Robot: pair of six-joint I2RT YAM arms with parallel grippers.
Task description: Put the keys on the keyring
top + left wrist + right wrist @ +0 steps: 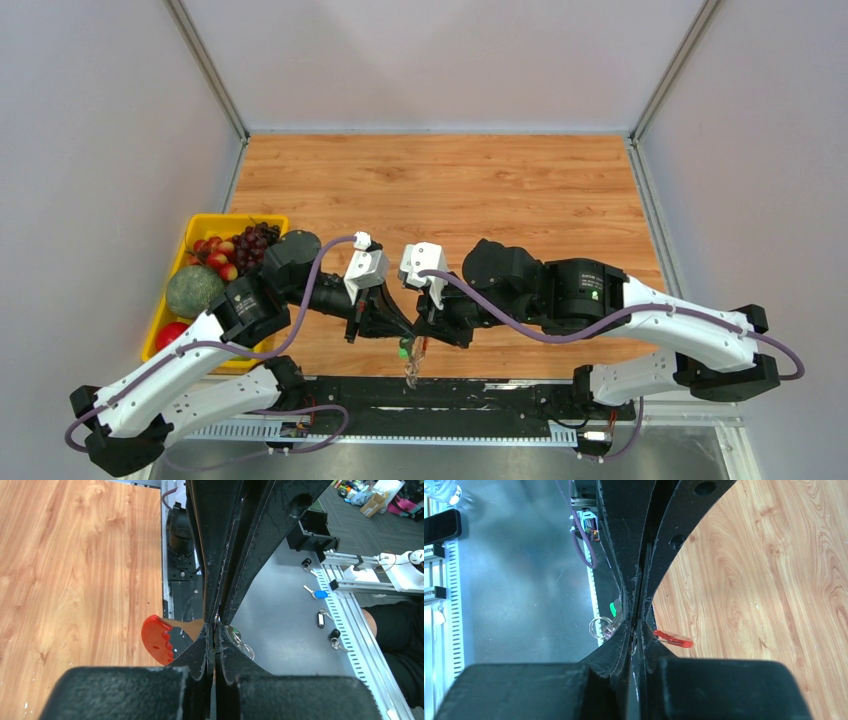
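Note:
Both grippers meet tip to tip above the table's near edge. My left gripper is shut; the key's green head pokes out beside its fingertips. My right gripper is shut on the keyring; a thin silvery wire shows between its jaws. The keyring's red piece sticks out to one side, and its silvery rings stick out to the other. The bundle hangs below the tips. The contact itself is hidden by the fingers.
A yellow tray with grapes, a melon and red fruit stands at the left, beside the left arm. The black base rail runs just below the grippers. Loose keys, one blue-headed, lie on the grey surface beyond the table.

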